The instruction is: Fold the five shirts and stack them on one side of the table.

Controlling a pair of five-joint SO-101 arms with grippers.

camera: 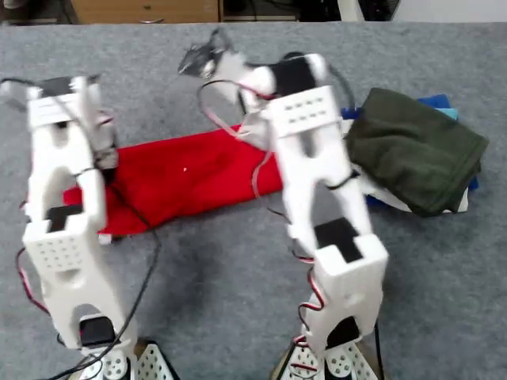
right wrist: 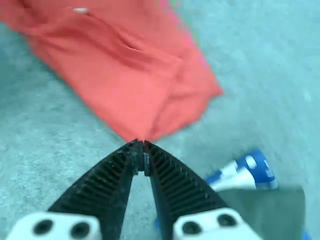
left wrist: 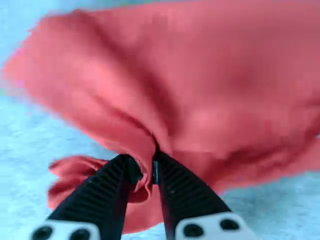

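A red shirt (camera: 186,178) lies folded into a long band across the grey table, between the two arms. My left gripper (left wrist: 147,167) is shut on a bunched fold of the red shirt (left wrist: 200,90) at its left end. My right gripper (right wrist: 140,150) is shut and empty above the red shirt (right wrist: 125,75) at its right end. To the right sits a stack of folded shirts with a dark green shirt (camera: 416,150) on top and a blue one (camera: 440,103) showing beneath. In the right wrist view a blue and white shirt edge (right wrist: 242,172) lies close to the fingers.
The grey table (camera: 230,301) has open room in front of the red shirt. Cables (camera: 146,269) trail from both arms over the cloth. Wooden furniture (camera: 146,9) stands beyond the table's far edge.
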